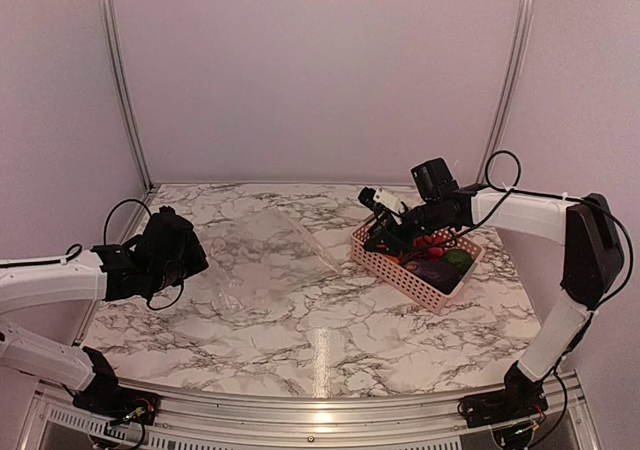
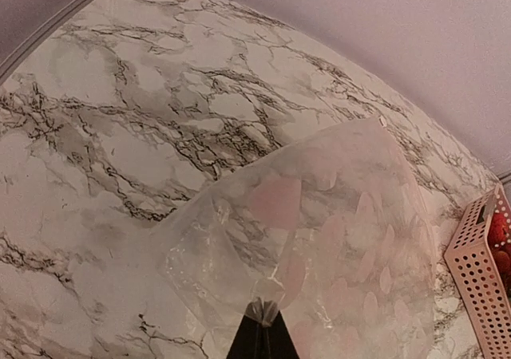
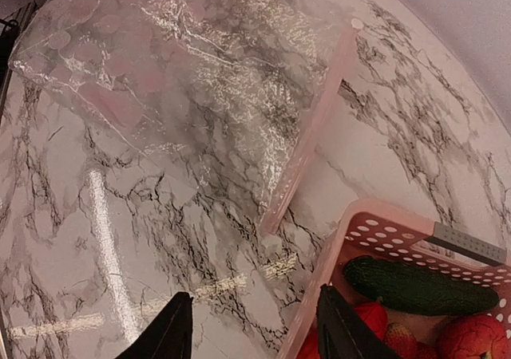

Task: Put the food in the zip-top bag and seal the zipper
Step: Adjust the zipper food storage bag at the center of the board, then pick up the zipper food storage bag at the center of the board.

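Observation:
The clear zip-top bag (image 1: pixel 262 253) is on the marble table with its left end lifted. Its zipper (image 3: pixel 311 128) runs as a pale strip along the edge facing the basket. My left gripper (image 2: pixel 262 321) is shut on a corner of the bag (image 2: pixel 327 231) at its left end. The food sits in the pink basket (image 1: pixel 398 268): a green cucumber (image 3: pixel 419 287), red fruits (image 3: pixel 471 339), a purple eggplant (image 1: pixel 432 268) and a round green piece (image 1: pixel 459 260). My right gripper (image 3: pixel 254 303) hangs open above the basket's left rim (image 3: pixel 383 215), one finger over the table and one over the basket, holding nothing.
The basket stands at the right of the table, a short way from the bag's zipper edge. Pale walls with metal rails close in the back and sides. Bare marble lies between the bag and the near edge.

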